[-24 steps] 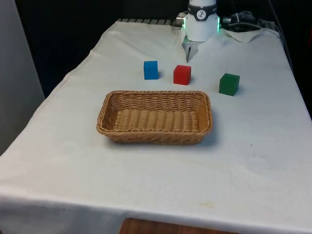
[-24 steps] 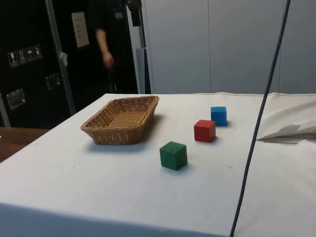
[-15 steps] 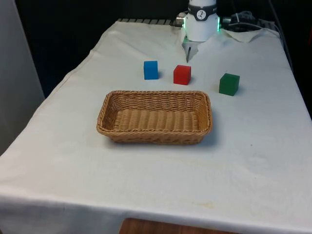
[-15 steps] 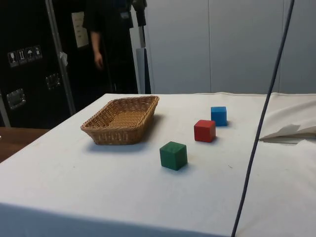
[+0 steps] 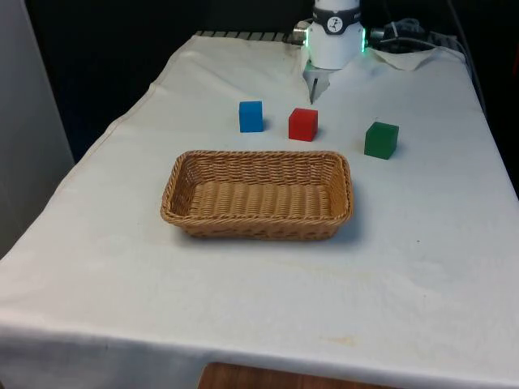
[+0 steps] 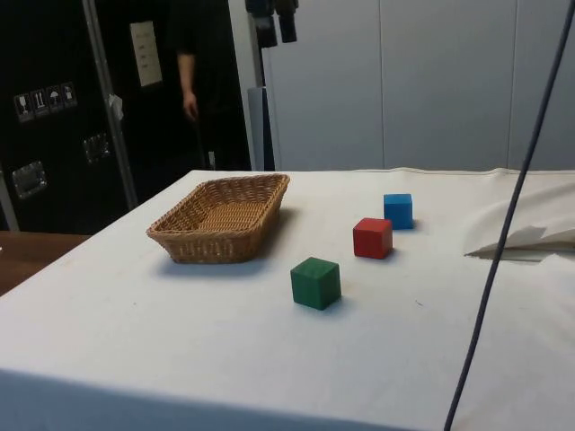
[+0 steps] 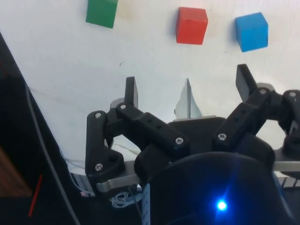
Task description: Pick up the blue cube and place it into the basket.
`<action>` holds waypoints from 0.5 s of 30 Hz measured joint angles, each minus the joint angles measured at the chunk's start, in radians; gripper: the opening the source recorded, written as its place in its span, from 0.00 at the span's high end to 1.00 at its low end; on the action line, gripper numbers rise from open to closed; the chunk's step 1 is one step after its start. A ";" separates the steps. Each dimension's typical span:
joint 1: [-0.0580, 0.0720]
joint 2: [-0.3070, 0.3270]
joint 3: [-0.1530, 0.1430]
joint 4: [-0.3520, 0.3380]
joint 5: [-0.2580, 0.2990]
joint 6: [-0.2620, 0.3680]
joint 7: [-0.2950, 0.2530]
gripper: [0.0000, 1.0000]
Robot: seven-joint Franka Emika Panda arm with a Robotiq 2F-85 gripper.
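End effector (image 7: 187,89) hangs spread wide and empty (high, for clearance) above the tabletop's (image 5: 422,267) far end; blue cube (image 5: 250,116) sits untouched beyond the basket (image 5: 256,195).

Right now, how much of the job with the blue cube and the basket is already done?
Nothing is finished so far. The blue cube sits on the white cloth beside the red cube, apart from the basket, which holds nothing. In hand: the gripper is open and carries nothing, above the cloth, short of the cubes. Left: reach the blue cube, grasp it, lift it and put it in the basket.
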 measured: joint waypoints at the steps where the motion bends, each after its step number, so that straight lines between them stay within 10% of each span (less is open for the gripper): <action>1: 0.000 -0.009 -0.001 -0.011 -0.001 0.004 -0.002 0.00; 15: -0.005 -0.129 -0.032 -0.147 -0.013 0.041 -0.036 0.00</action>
